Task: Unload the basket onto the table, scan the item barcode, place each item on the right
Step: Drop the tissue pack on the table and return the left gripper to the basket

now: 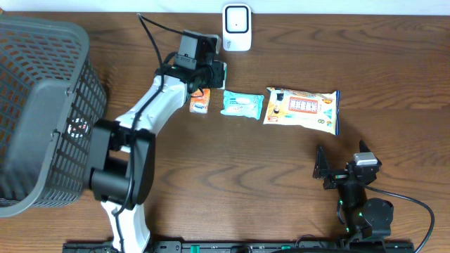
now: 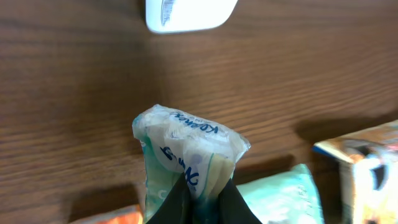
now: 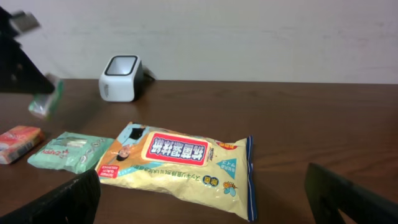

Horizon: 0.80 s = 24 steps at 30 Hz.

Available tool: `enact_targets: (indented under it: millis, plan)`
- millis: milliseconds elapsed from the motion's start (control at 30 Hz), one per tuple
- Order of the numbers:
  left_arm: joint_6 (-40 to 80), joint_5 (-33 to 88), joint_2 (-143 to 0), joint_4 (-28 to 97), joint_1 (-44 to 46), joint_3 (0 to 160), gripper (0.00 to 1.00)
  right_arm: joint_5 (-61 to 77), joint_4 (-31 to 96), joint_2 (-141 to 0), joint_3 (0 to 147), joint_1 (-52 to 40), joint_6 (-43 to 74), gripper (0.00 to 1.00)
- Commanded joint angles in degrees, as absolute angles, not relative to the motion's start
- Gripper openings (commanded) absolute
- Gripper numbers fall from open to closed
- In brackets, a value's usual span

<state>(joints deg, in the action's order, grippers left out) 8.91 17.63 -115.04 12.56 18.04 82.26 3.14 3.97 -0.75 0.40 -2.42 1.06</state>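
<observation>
A small white-and-teal tissue packet (image 2: 186, 146) is pinched at its upper end by my left gripper (image 2: 205, 202), which is shut on it. The packet hangs above the table, just short of the white barcode scanner (image 2: 186, 12). From overhead, the left gripper (image 1: 218, 74) sits below and left of the scanner (image 1: 237, 28). In the right wrist view the held packet (image 3: 48, 99) hangs left of the scanner (image 3: 121, 78). My right gripper (image 1: 341, 160) rests open near the front right with nothing between its fingers (image 3: 68, 202).
An orange packet (image 1: 200, 103), a teal packet (image 1: 243, 104) and a large yellow wipes pack (image 1: 302, 109) lie in a row mid-table. A grey mesh basket (image 1: 42, 112) fills the left side. The right arm's cable (image 1: 422, 211) trails at the front right.
</observation>
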Motion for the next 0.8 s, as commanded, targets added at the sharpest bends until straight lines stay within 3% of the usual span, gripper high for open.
enact_targets:
  millis: [0, 167, 233, 300, 533, 767]
  plan:
    - [8.0, 16.8, -117.7, 11.5, 18.1, 82.7, 0.13, 3.1, 4.1, -0.7, 0.3, -2.2, 1.7, 0.99]
    - [8.0, 16.8, -119.2, 10.2, 18.1, 82.7, 0.17, 3.1, 4.1, -0.7, 0.3, -2.2, 1.7, 0.99]
    - [8.0, 16.8, -119.3, 9.9, 18.1, 82.7, 0.27, 3.1, 4.1, -0.7, 0.3, -2.2, 1.7, 0.99]
    - [8.0, 16.8, -119.2, 9.3, 18.1, 82.7, 0.44, 3.1, 4.1, -0.7, 0.3, -2.2, 1.7, 0.99]
    - [8.2, 16.9, -115.2, 8.9, 18.1, 82.7, 0.57, 3.1, 4.1, -0.7, 0.3, -2.2, 1.7, 0.99]
    - [8.2, 16.9, -101.5, 8.9, 17.2, 82.7, 0.61, 3.1, 4.1, -0.7, 0.3, -2.2, 1.7, 0.99]
